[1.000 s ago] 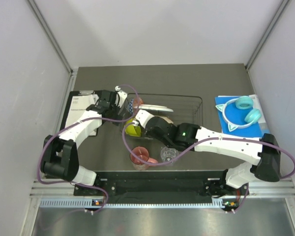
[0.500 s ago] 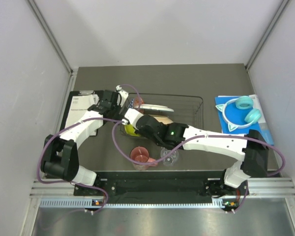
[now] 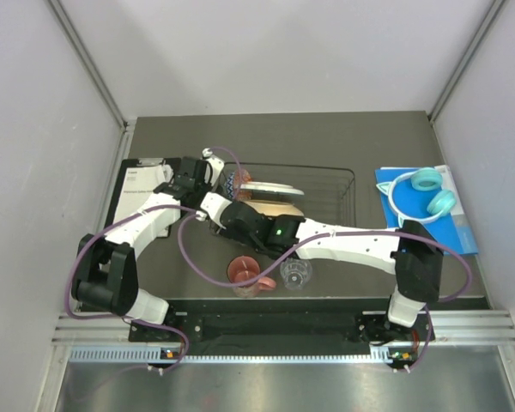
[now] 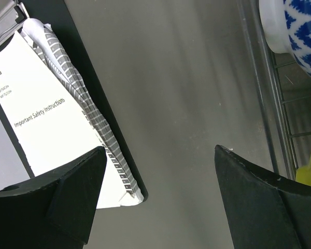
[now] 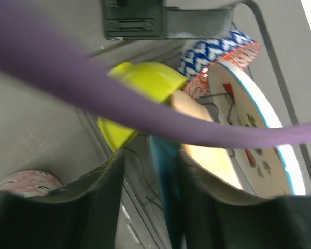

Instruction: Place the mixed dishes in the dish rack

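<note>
Left gripper [image 4: 158,155]: fingers spread wide, nothing between, over grey tabletop [image 4: 186,104] beside left end of low dark wire dish rack [image 3: 326,169].
Right gripper [image 5: 151,158]: fingers straddle edge of upright teal scalloped plate [image 5: 163,171] in rack; clamped or not, cannot tell.
Lime-green bowl [image 5: 145,83] at rack's left end.
Pink mug [image 3: 243,271], clear glass [image 3: 295,272] on table, lower centre of top view.

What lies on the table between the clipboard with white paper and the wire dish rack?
Nothing. In the left wrist view, the grey table between the clipboard and the edge of the dish rack is bare.
</note>
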{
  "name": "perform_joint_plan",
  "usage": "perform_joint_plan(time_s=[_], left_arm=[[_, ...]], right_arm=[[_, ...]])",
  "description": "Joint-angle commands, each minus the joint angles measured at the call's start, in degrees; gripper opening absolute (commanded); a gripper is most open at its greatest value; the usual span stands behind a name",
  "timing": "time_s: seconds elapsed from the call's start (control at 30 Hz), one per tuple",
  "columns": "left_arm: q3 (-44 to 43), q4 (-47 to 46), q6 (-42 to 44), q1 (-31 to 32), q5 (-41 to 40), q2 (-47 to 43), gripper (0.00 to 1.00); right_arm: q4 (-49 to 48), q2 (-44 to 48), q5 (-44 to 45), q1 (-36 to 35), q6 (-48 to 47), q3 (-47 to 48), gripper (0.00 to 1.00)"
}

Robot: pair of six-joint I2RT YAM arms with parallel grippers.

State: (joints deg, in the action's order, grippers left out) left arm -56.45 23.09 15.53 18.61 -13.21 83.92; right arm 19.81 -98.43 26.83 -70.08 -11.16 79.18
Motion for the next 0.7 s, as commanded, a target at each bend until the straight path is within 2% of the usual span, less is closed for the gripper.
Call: perform_joint_plan(time_s=[0.0, 0.13, 0.27, 0.3, 0.43, 0.67], left_arm=[[0.0, -2.2, -1.9, 2.2, 4.2, 0.6, 0.89], [0.2, -2.2, -2.2, 2.2, 3.9, 0.5, 0.89], [0.2, -2.0, -2.3, 2.2, 3.7, 0.3, 0.89], [0.1, -2.0, -2.2, 2.2, 3.5, 0.2, 0.89], [0.1, -1.9, -1.6, 2.2, 2.9, -0.3, 0.89], [0.2, -1.6, -2.3, 2.2, 2.9, -0.6, 0.89]], right_arm=[[1.7, -2.0, -3.4, -3.0, 1.8, 1.1, 0.52], [4.0, -1.8, -0.6, -4.6, 1.1, 2.7, 0.68], [5.5, 0.9, 5.2, -5.8, 1.0, 4.3, 0.78], [6.1, 2.6, 6.4, -5.9, 1.3, 4.8, 0.8], [7.0, 10.0, 11.8, -5.9, 2.9, 4.2, 1.0], [10.2, 15.8, 14.7, -5.9, 5.7, 0.6, 1.0]])
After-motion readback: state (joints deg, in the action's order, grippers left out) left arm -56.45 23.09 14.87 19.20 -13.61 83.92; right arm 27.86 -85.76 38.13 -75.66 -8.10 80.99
